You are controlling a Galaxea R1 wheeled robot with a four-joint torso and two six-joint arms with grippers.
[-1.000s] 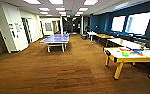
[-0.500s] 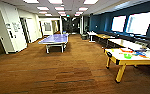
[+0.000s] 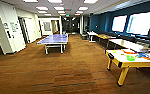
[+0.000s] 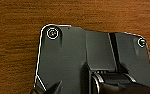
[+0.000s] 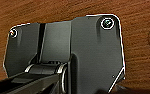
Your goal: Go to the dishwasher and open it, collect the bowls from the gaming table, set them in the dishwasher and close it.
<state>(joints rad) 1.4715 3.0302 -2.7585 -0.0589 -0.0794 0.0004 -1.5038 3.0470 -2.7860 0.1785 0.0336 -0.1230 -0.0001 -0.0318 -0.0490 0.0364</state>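
Tool state on either arm? Honestly can't tell. Green bowl point(image 3: 131, 58) sits on the yellow-edged gaming surface point(image 3: 121, 59), off right; blue ping-pong table point(image 3: 54, 39) ahead.

Blue ping-pong table point(image 3: 54, 40) mid-room on brown wood-look floor point(image 3: 66, 72); bright windows point(image 3: 131, 23) to its right

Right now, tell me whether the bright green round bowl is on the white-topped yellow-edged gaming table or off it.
On it. The bright green round bowl sits on the white-topped yellow-edged gaming table, among colourful game pieces.
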